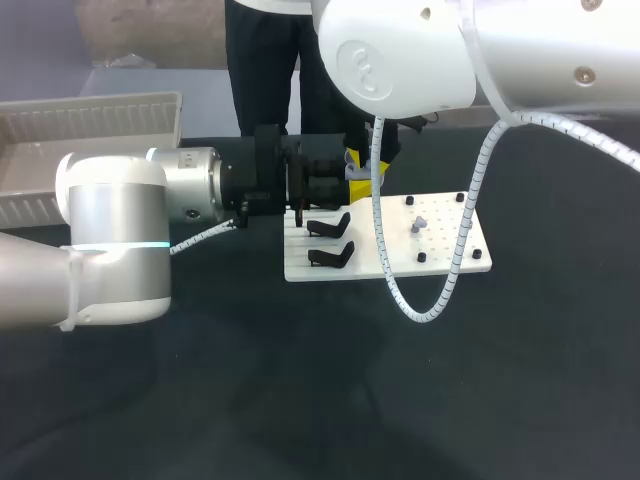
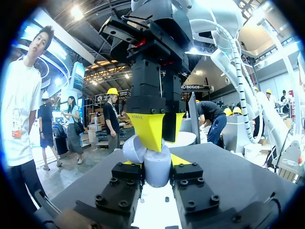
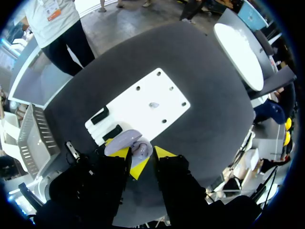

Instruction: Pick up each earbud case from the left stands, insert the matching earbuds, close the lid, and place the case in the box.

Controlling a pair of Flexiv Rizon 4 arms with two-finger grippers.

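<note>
Left gripper point(image 2: 155, 161) fingers clamping lavender earbud case point(image 2: 157, 172). Right gripper point(image 2: 162, 133) hanging just above, fingers open, whether releasing the case impossible to tell. Risk: misaligned push twisting case loose, dropping onto bench point(image 1: 300, 390).

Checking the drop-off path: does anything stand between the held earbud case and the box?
Nothing visible on the table does. The earbud case sits in the left gripper near the black stands; the box lies at the table's far left, and only the left arm's own body spans the stretch between them.
</note>
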